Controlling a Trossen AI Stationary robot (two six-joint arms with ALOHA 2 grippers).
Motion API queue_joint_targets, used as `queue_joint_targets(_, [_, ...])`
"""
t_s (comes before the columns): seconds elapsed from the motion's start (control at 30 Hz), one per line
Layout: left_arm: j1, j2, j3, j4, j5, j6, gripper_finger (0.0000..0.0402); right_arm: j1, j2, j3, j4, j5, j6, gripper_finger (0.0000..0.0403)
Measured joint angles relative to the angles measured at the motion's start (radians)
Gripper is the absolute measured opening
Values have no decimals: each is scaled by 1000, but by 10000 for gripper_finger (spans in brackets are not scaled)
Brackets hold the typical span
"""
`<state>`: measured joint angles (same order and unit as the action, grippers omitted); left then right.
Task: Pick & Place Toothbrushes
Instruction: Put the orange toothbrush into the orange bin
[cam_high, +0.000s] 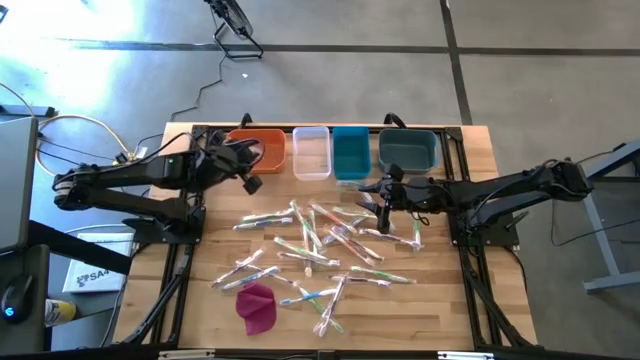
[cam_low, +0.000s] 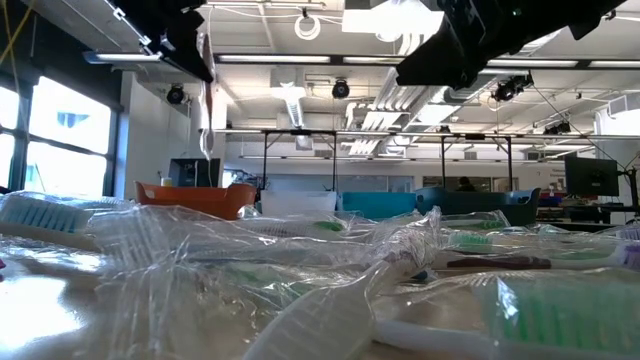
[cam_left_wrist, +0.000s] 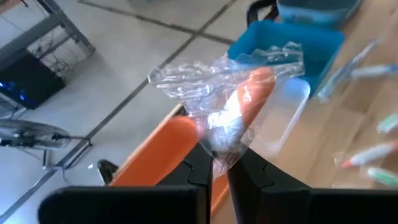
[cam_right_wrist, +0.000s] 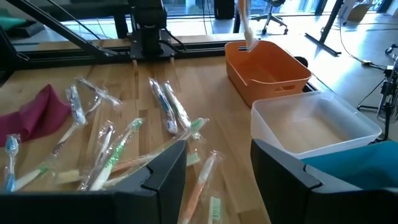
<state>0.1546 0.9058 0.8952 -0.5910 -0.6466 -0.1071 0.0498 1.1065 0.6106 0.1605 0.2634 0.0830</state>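
Many toothbrushes (cam_high: 320, 240) in clear wrappers lie scattered on the wooden table (cam_high: 440, 300), also seen in the right wrist view (cam_right_wrist: 118, 149). My left gripper (cam_high: 246, 165) is at the far left by the orange bin (cam_high: 262, 148), shut on one wrapped toothbrush (cam_left_wrist: 245, 102) with an orange-pink handle. That toothbrush (cam_low: 206, 100) shows hanging over the orange bin (cam_low: 195, 196). My right gripper (cam_high: 385, 198) stands open (cam_right_wrist: 217, 177) above the right part of the pile, touching nothing. My left gripper pinches one end of the wrapped toothbrush (cam_left_wrist: 219, 146), wrapper and all, between its two fingertips (cam_left_wrist: 199, 171). The brush runs on along the fingers' line, away from them. It is lifted clear of the table, over the orange bin's (cam_left_wrist: 168, 146) rim.
Four bins stand in a row along the far edge: orange, clear white (cam_high: 312, 152), teal (cam_high: 350, 150) and dark blue-grey (cam_high: 408, 150). A magenta cloth lump (cam_high: 257, 306) lies near the front left. Bare wood shows at the table's front right.
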Motion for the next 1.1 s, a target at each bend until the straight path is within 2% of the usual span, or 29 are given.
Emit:
queue_joint_targets(0.27, [169,76,4,1,17,-3,25,0,0,0,0,0,2,171])
queue_joint_targets(0.5, [355,136,4,5,207,-4,25,0,0,0,0,0,4,171])
queue_joint_targets(0.67, [452,174,4,0,285,-4,25,0,0,0,0,0,4,171])
queue_joint_targets(0.87, [513,213,4,-43,325,-26,25,0,0,0,0,0,4,171])
queue_joint_targets(1.1, [520,246,4,-91,328,-54,25,0,0,0,0,0,4,171])
